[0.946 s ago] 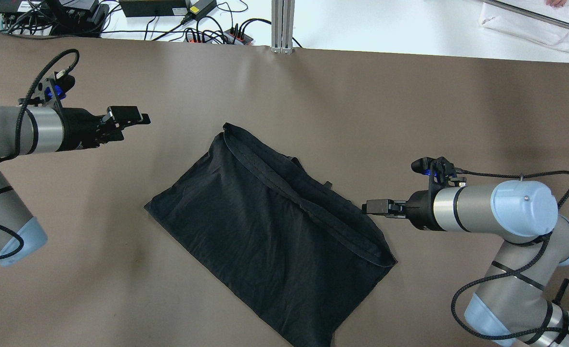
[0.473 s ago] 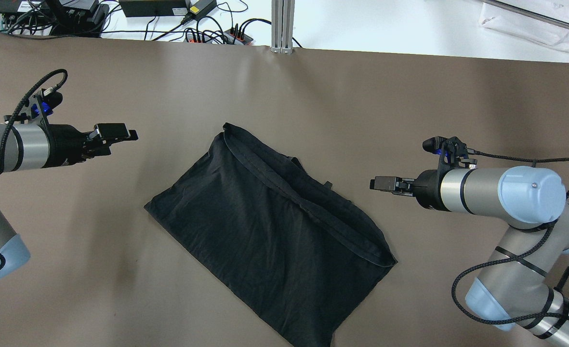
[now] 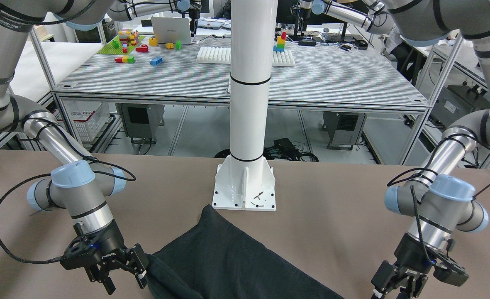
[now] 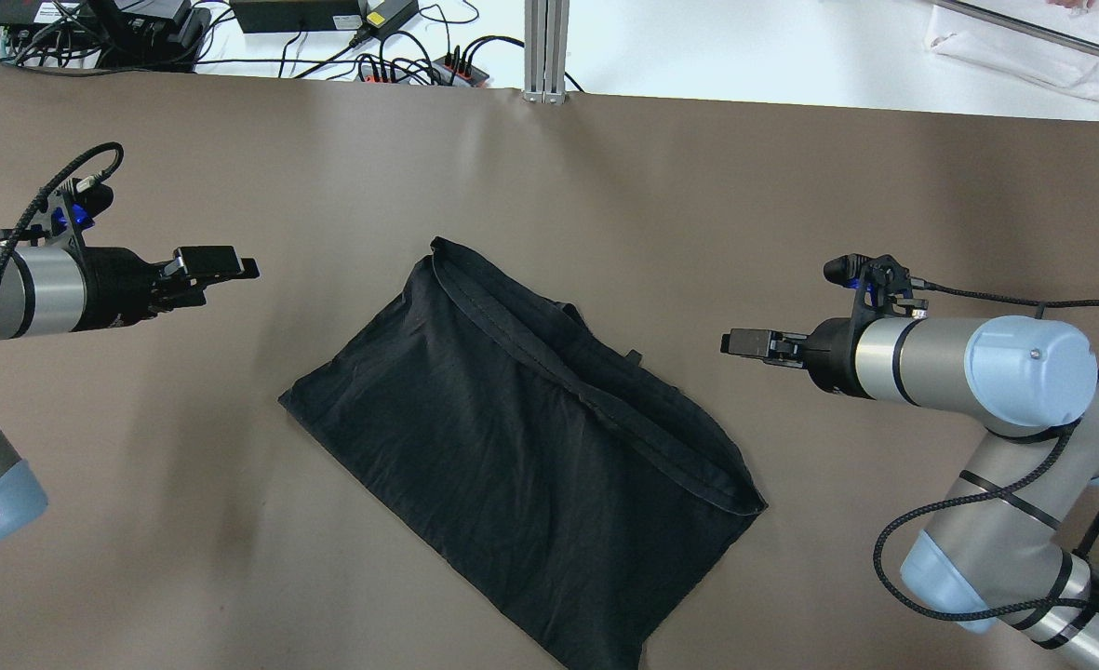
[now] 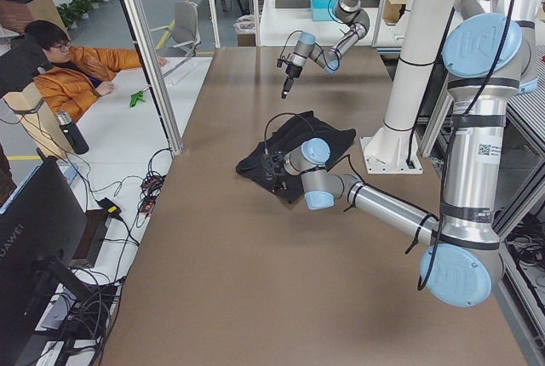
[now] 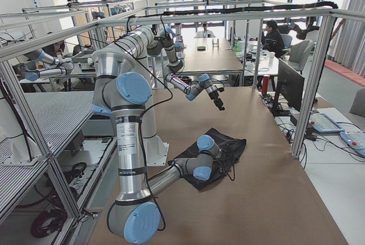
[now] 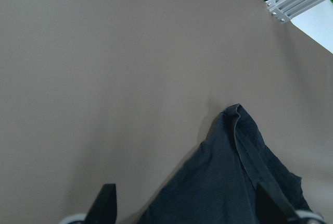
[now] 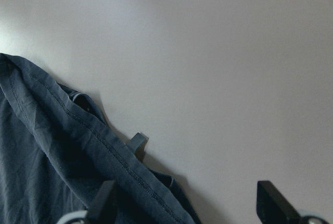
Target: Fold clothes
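The clothes (image 4: 521,447) are one black garment lying flat and slanted on the brown table, a hemmed band along its far-right edge; it also shows as the clothes (image 3: 228,261). My left gripper (image 4: 233,265) hovers open over bare table to the garment's left, apart from it; the left wrist view shows the left gripper (image 7: 187,206) with fingers spread and the garment's far corner (image 7: 237,114) ahead. My right gripper (image 4: 744,342) stands open just off the garment's right edge, holding nothing. In the right wrist view the right gripper (image 8: 187,203) frames the hem (image 8: 104,146).
The white pillar's base (image 3: 245,189) is bolted to the table on the robot's side of the garment. An aluminium post (image 4: 546,56), cables and power strips (image 4: 419,65) sit beyond the far edge. A person (image 5: 68,68) sits at a side desk.
The right gripper has pulled back from the garment's right edge, toward the far side. The left gripper has drawn back left and nearer. The garment has not moved.
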You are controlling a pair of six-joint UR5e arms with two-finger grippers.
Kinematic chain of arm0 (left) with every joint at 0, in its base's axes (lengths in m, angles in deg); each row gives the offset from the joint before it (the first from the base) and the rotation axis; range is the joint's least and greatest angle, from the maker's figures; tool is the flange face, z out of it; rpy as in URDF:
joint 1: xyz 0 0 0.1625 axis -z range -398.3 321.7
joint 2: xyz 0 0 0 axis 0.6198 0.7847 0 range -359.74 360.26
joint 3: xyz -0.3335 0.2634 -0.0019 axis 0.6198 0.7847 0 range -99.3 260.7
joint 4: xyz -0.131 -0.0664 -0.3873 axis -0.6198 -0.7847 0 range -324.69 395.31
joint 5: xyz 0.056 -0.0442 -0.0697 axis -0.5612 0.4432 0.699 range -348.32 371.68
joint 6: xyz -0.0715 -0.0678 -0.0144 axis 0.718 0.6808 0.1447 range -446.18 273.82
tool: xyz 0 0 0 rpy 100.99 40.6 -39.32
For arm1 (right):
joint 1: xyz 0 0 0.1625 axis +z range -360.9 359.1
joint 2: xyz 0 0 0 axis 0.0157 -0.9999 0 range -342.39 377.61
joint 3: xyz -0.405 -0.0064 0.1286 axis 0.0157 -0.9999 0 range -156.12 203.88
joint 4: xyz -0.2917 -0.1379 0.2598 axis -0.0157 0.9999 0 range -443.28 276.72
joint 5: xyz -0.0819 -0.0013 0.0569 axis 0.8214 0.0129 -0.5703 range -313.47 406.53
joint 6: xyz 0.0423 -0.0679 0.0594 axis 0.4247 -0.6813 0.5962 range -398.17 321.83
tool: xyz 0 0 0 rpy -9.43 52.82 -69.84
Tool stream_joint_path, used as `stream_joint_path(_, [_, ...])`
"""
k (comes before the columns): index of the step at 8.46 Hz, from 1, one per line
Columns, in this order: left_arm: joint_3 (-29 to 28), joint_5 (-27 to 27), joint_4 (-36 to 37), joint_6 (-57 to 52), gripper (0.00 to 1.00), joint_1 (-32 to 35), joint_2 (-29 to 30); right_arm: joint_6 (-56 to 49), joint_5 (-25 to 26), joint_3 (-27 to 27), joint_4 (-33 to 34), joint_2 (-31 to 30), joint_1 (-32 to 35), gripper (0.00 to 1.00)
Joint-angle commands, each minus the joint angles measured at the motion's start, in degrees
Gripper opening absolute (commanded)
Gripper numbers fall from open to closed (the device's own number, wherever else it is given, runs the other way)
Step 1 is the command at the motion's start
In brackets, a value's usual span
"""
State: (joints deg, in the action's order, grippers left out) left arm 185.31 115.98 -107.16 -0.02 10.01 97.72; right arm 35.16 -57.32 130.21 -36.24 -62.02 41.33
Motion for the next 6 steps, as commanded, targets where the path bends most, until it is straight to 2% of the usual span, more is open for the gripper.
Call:
stream_joint_path(1, [0.2,0.6,0.2,0.0,0.94,-0.3,-0.5,0.1,0.8,-0.1,0.2,0.1,0.8,0.94])
stream_joint_path(3, [0.2,-0.5,0.4,0.0,0.94,-3.3,-0.3,0.2,0.7,-0.4,0.0,0.0,1.1,0.94])
stream_joint_path(5, [0.4,-8.2,0.4,0.0,0.94,-10.4,-2.5,2.1,0.4,0.0,-0.6,0.1,1.1,0.94])
stream_joint_path(6, [0.3,-10.4,0.4,0.0,0.94,-12.6,-3.1,3.5,0.3,0.2,-0.6,0.1,0.9,0.94])
